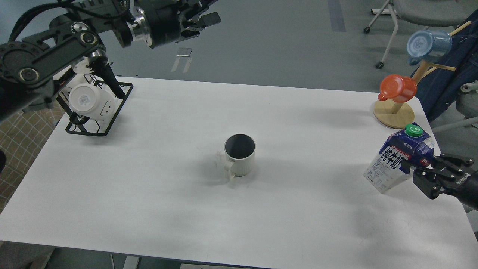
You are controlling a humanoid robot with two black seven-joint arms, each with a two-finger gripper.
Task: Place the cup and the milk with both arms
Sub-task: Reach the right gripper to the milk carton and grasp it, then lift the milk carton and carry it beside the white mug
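The cup [240,153], a ribbed cream-white mug with a dark inside, stands upright in the middle of the white table [149,194], its handle toward the front left. The milk [396,160], a blue and white carton with a green cap, is tilted at the table's right edge. My right gripper [421,169] comes in from the lower right and is shut on the carton's right side. My left gripper [201,23] is open and empty, high beyond the table's far edge, well away from the cup.
A black wire rack [112,121] with smooth white mugs [86,99] stands at the back left under my left arm. A wooden cup tree [394,112] at the back right holds an orange cup [399,87] and a blue cup [427,44], close behind the carton.
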